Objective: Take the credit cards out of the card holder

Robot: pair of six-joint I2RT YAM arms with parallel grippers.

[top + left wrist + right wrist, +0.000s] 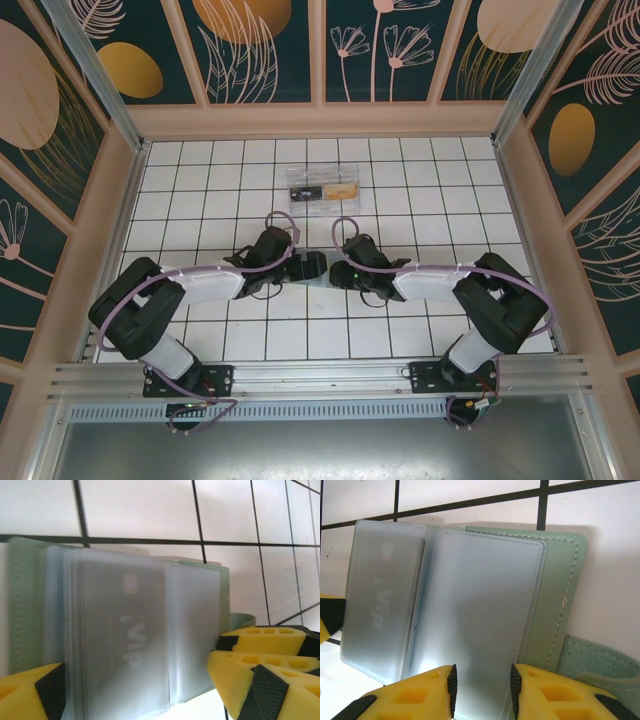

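Right gripper (482, 682) rests part open over the card holder (560, 590), likely steadying it mid-table, with the green cover splayed behind. Left gripper (140, 682) stands open, fingers either side of the sleeve stack. VIP card (132, 640) sits in a pocket — not yet out. Further back, what look like two cards (322, 187) lie in a clear case on the table (200, 200).

A robot-testing booth: white tiled table (200, 200), aluminium rails (320, 375), botanical-print wall panels (260, 50).

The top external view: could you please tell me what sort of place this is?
Probably a purpose-built robot test cell: a white tiled table, floral wall panels boxing it in, and an aluminium mounting rail along the near edge.
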